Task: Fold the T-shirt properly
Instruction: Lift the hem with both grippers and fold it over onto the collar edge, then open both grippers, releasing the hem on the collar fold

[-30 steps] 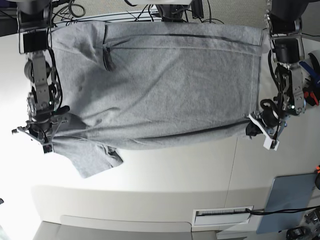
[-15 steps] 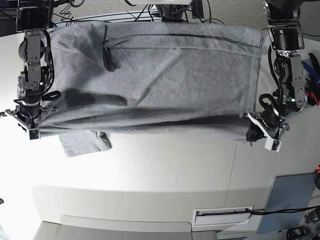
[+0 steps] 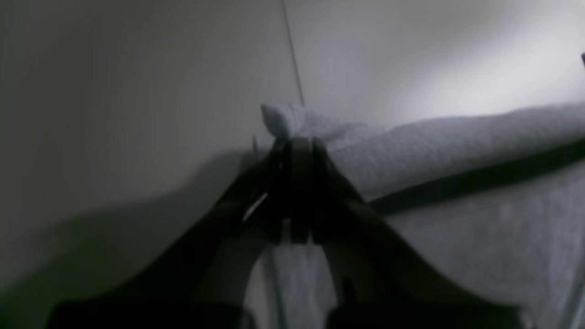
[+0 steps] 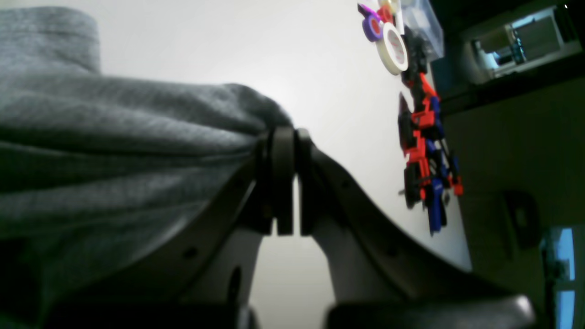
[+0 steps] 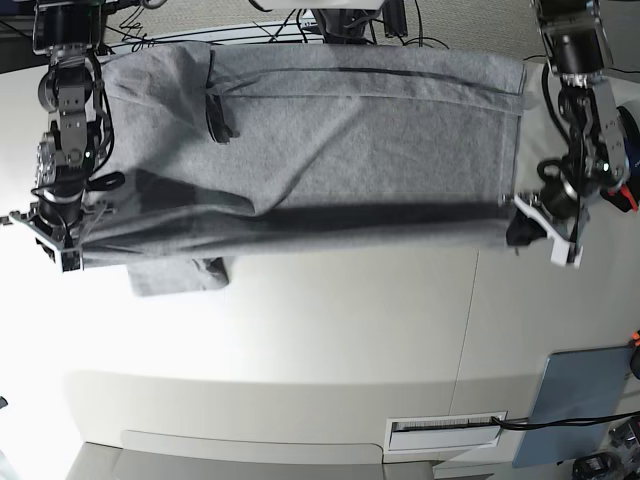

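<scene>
The heather-grey T-shirt [image 5: 330,140] lies spread across the far half of the table, plain side up. Its near edge is raised and stretched taut between both grippers, and a sleeve [image 5: 180,275] hangs out below that edge at the left. My left gripper [image 5: 540,228] is at the right of the base view, shut on a corner of the T-shirt [image 3: 438,151], which bunches over the gripper's [image 3: 296,137] tips. My right gripper [image 5: 58,238] is at the left, shut on the opposite corner; the grey cloth [image 4: 114,128] drapes from that gripper [image 4: 285,137].
Cables [image 5: 300,22] run along the table's far edge. Tape rolls [image 4: 388,41] and red-and-blue tools [image 4: 425,151] lie on the table beside the right arm. A blue-grey panel [image 5: 580,400] and a white slotted strip [image 5: 445,432] sit at the near right. A seam [image 5: 468,330] crosses the table.
Both grippers have lifted the shirt's near edge and drawn it toward the far side and outward. The edge is now straight and taut, and the hanging sleeve has moved up with it.
</scene>
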`<state>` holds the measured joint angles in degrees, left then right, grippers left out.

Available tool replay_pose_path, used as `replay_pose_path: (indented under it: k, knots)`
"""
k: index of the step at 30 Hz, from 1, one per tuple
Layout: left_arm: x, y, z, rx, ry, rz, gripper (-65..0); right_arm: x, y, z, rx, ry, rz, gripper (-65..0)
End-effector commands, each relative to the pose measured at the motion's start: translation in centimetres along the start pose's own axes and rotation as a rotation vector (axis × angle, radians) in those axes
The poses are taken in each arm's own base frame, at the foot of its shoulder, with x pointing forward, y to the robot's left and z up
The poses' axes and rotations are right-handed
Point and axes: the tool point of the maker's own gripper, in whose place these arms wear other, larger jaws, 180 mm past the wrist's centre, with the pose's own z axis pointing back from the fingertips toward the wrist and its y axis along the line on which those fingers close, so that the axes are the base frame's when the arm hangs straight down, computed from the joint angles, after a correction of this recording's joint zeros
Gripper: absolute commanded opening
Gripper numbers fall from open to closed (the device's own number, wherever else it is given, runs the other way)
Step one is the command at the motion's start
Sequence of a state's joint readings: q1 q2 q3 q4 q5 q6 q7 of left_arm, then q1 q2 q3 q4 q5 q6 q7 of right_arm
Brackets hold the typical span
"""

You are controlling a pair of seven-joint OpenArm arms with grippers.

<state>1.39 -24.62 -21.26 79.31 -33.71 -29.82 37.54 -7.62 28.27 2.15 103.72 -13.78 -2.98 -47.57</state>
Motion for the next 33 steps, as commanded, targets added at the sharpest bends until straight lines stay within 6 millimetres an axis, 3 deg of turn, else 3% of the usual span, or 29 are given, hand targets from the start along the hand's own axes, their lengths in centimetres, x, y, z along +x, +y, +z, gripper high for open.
replay_pose_path:
  k: [1,8,22,33]
  knots:
    - [1.9,0.4,0.7,0.003,-0.059,-0.017,-65.0,1.0,-1.5,0.4,-0.044,-0.039,0.015,-65.0]
    - [-0.5,0.4,1.1,0.007,-0.012,-0.004,-65.0,-2.2,-1.1,1.8,-0.061,0.041,0.093,-65.0]
    - [-1.3,0.8,1.2,0.027,0.019,-0.026,-65.0,-7.2,0.7,3.2,-0.003,0.160,0.161,-65.0]
    - [-2.6,1.1,1.5,0.047,0.057,-0.044,-65.0,-7.6,1.0,3.4,0.006,0.168,0.163,-65.0]
